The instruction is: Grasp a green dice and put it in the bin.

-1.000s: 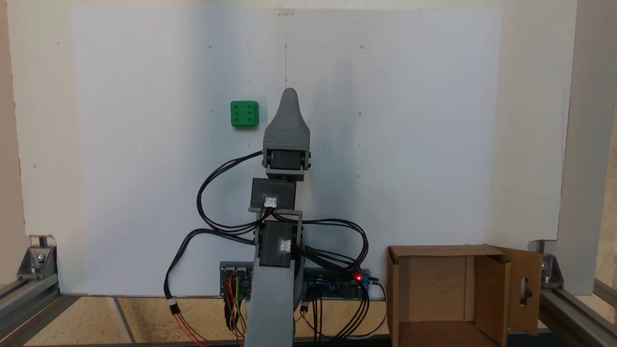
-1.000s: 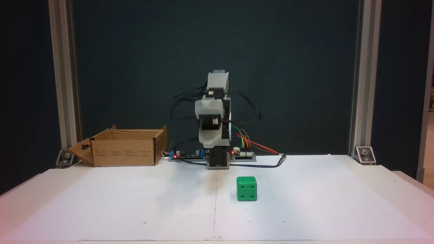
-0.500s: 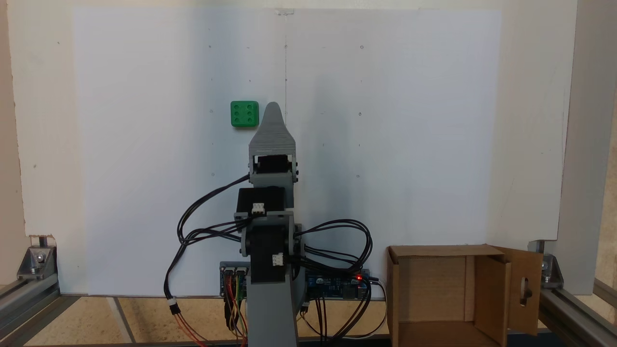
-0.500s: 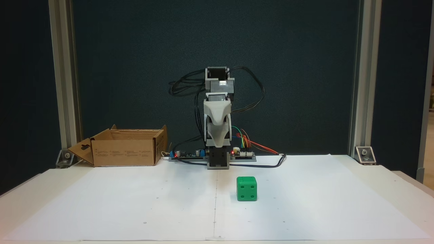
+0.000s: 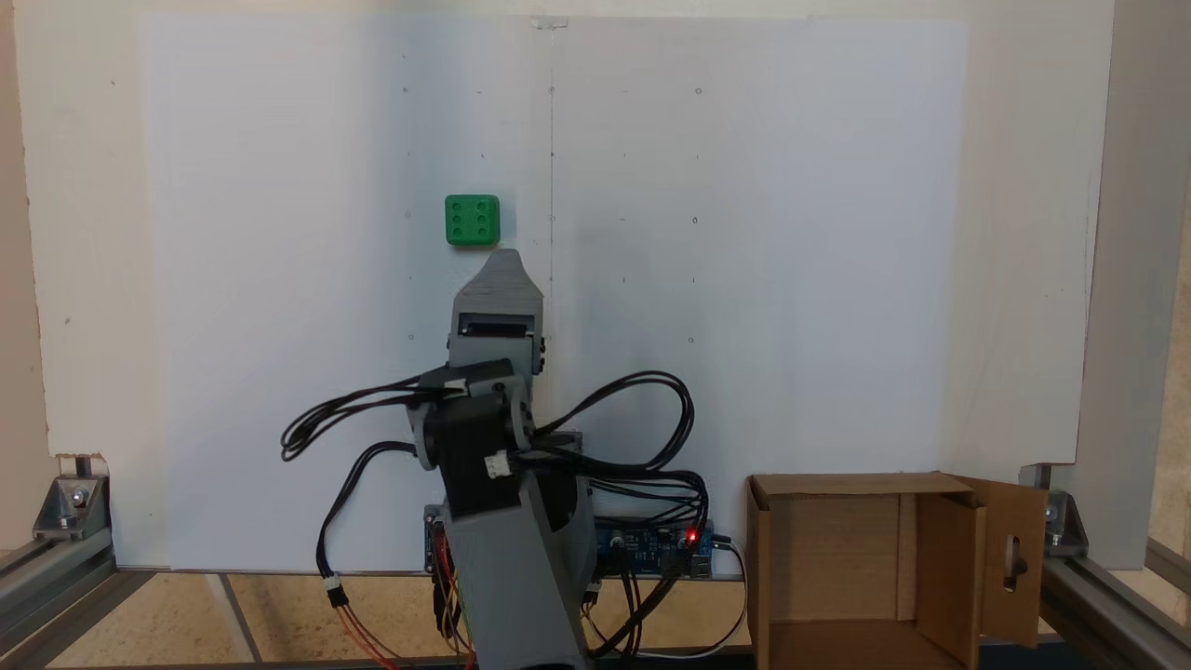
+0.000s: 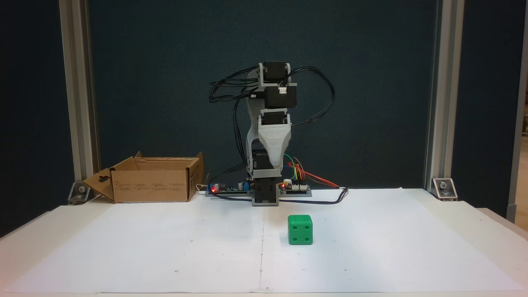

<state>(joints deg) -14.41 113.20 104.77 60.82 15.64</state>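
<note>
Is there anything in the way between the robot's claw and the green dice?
Nothing visible is. The gripper hangs above the bare white paper, just short of the green dice, with no other thing between them in both fixed views.

Opposed fixed views (overhead-rear, front), shared table [image 5: 744, 279]

Small print on the bin [image 6: 152, 185] is too tiny to read.

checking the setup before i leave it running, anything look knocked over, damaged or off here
Nothing stands out. The green dice sits flat on the white paper, the bin stands upright with flaps open, and the gripper hangs above the table.
</note>
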